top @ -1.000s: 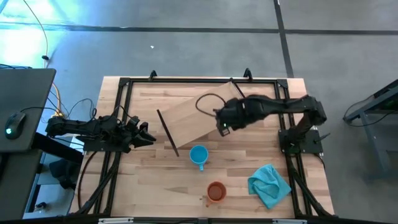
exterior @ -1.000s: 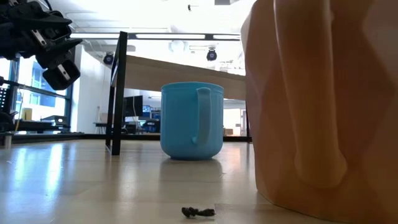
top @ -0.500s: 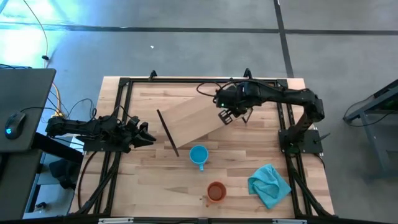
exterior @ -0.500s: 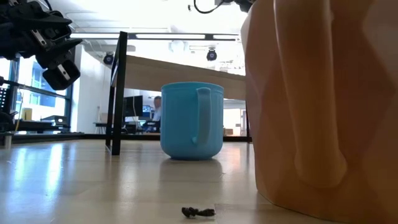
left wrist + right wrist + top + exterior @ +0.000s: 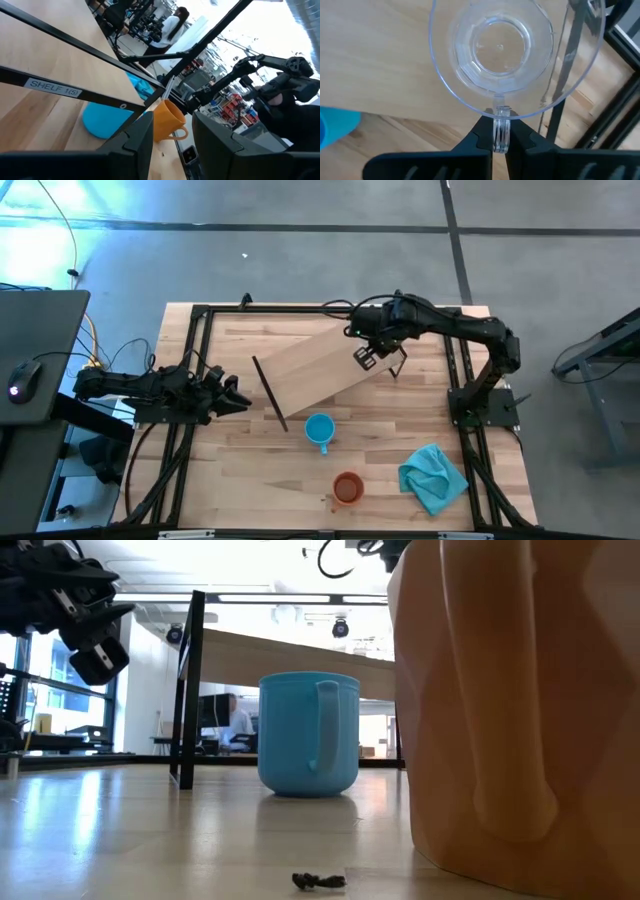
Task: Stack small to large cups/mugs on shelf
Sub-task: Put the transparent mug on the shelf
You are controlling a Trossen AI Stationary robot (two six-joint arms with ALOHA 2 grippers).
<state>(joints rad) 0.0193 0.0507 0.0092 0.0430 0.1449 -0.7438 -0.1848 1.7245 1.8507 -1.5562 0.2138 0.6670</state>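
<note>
The right gripper (image 5: 501,131) is pinched tight on the handle of the clear cup (image 5: 501,47) and holds it over the far right end of the shelf (image 5: 315,368), a smooth, flat board of light wood. The cup is round and see-through, and it looks light, hard and slippery, so a firm pinch on the handle seems the best hold. The blue mug (image 5: 319,429) and the orange mug (image 5: 347,487) look thicker and heavier, with side handles, and they stand on the table nearer than the shelf; the left gripper (image 5: 236,397) waits at the left with its fingers a little apart and nothing in them.
</note>
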